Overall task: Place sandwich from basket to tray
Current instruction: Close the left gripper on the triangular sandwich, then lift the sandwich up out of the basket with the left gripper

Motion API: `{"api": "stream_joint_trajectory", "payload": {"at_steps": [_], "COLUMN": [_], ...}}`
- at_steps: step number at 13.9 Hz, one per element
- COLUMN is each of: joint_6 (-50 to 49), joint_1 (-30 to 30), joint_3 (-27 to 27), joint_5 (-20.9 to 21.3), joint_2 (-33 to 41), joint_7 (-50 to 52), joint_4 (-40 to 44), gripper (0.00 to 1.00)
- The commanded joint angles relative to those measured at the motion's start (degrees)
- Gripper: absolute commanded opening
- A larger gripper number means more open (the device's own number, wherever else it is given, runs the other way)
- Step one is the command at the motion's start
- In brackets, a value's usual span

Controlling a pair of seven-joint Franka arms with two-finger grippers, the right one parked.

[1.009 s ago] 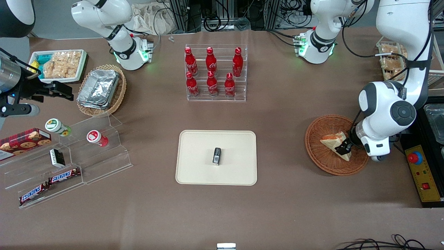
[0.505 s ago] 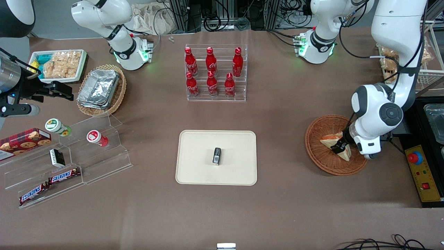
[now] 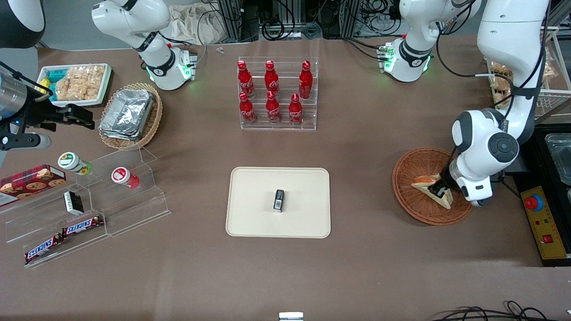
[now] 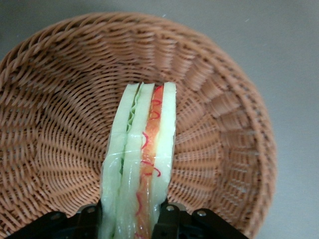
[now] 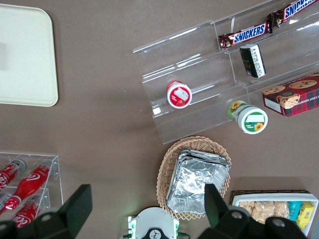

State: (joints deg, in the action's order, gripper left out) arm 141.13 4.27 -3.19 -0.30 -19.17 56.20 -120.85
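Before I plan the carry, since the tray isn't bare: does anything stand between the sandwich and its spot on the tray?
The gripper is shut on the sandwich in the basket. Only bare table lies between basket and tray. A small black packet sits mid-tray; bare room remains around it.

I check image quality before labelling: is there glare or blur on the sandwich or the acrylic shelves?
Left wrist view: sandwich sharp and evenly lit, held by the hand over the basket. Right wrist view: faint reflections on the acrylic shelf. Front view: soft shadows, no blur.
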Motion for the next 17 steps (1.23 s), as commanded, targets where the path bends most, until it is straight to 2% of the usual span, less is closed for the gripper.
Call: {"api": "stream_joint_trajectory", "payload": {"at_steps": [1, 6, 11, 14, 17], "joint_6": [-6.00, -24.73, -42.92, -44.02, -44.11], "joint_1": [0.56, 1.35, 3.98, 10.29, 18.73], "joint_3": [-0.24, -0.15, 0.11, 0.90, 0.81], "joint_5": [0.22, 0.39, 1.27, 1.18, 1.45], "joint_2": [0.89, -0.95, -1.22, -1.92, -10.24], "joint_7": [1.72, 0.24, -16.25, -21.64, -23.68], "joint_4": [4.80, 22.73, 38.38, 41.65, 48.75], "gripper": [0.00, 0.00, 0.00, 0.00, 0.00]}}
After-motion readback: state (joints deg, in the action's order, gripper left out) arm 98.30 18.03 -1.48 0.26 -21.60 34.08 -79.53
